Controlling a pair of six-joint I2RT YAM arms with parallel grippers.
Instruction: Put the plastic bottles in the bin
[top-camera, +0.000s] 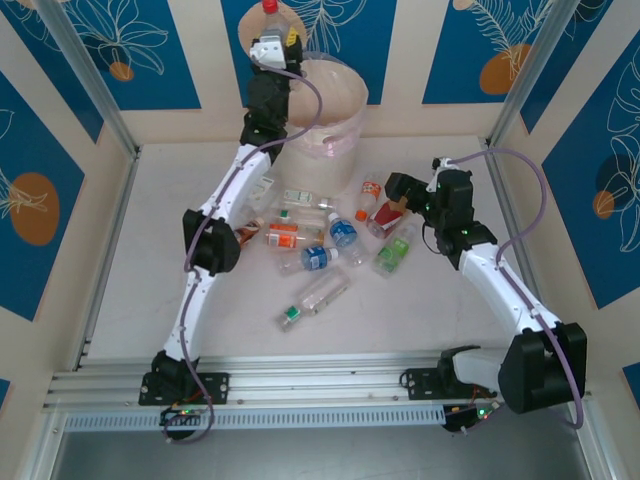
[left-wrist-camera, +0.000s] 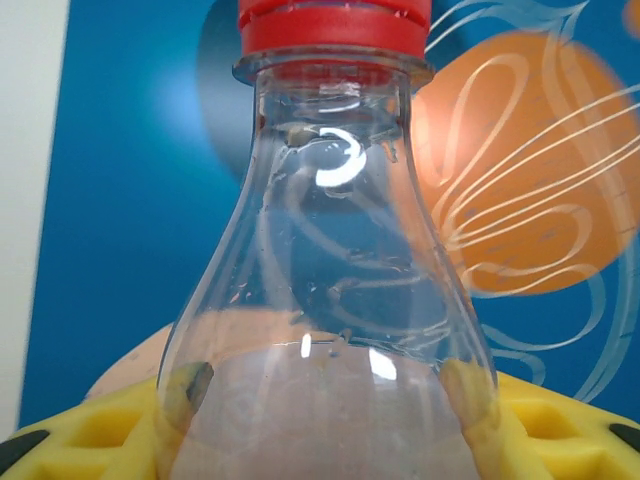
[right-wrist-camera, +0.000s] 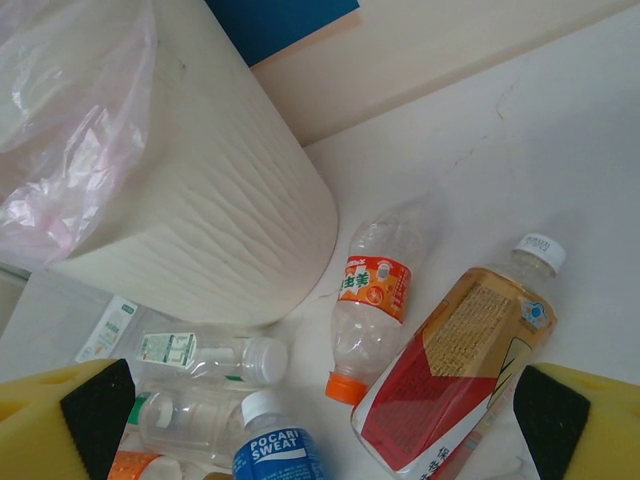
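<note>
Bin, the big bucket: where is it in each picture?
Top external: the bin stands far middle, by the back wall.
Left wrist: hard to tell; the pale curve low left behind the red-capped bottle may be its rim.
Right wrist: upper left, a ribbed wall with a pink bag inside.
Shared landmark: the blue wall panel behind it.

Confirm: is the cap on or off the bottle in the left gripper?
On: the red cap tops the neck of the held bottle.
</note>
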